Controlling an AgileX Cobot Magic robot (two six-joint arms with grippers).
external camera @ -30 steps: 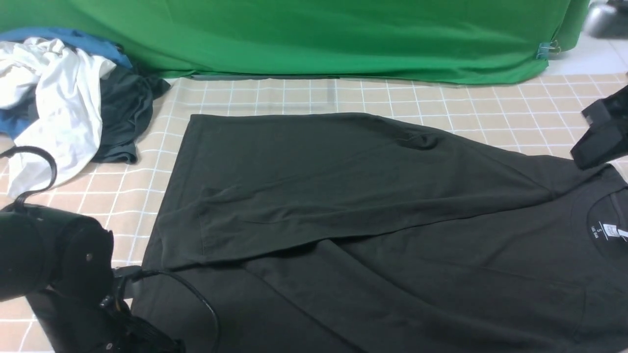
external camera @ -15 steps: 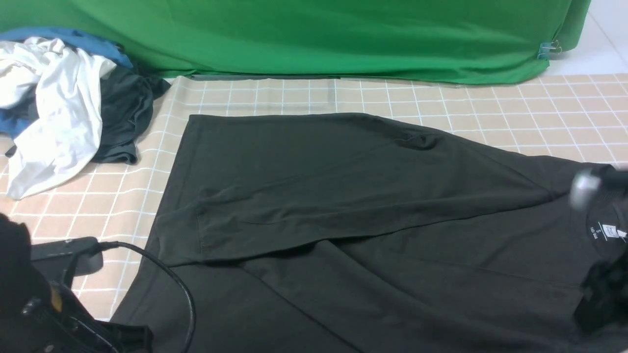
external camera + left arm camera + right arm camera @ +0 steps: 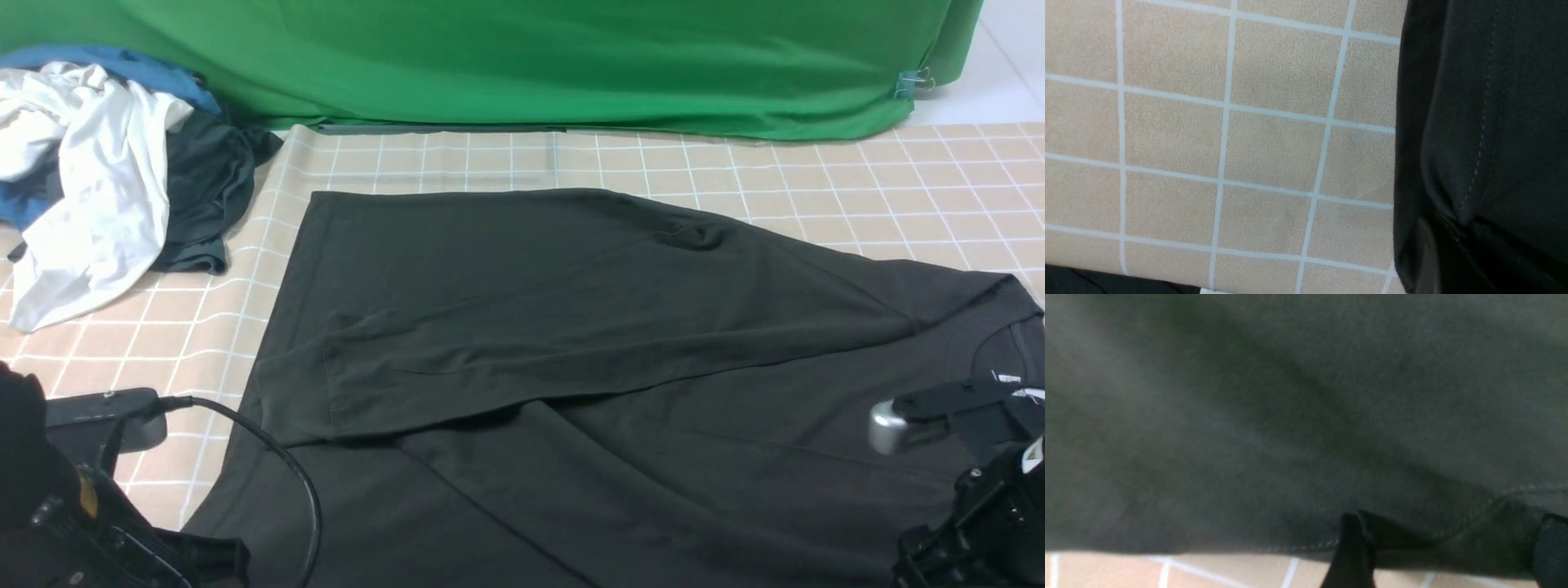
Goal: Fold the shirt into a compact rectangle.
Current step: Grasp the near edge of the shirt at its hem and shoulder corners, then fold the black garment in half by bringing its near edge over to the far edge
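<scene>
The black shirt [image 3: 620,343] lies spread on the checked tablecloth [image 3: 857,188], its far side folded over toward the middle. Its collar and white neck label [image 3: 1009,378] sit at the right. In the left wrist view my left gripper [image 3: 1437,261] is shut on the shirt's stitched hem [image 3: 1478,155], which bunches at one finger [image 3: 1425,261]. My left arm [image 3: 73,523] is at the near left corner. In the right wrist view my right gripper [image 3: 1451,555] stands open, its fingers [image 3: 1351,555] either side of the shirt's near edge [image 3: 1306,546]. My right arm [image 3: 971,490] is at the near right.
A heap of white, blue and dark grey clothes [image 3: 98,171] lies at the far left. A green cloth backdrop [image 3: 522,65] closes off the far side. A black cable [image 3: 286,465] loops from my left arm over the shirt's left part.
My right arm has come from the far right edge down to the near right, and its jaws have opened. My left arm has risen a little, and the shirt's near left corner has shifted left.
</scene>
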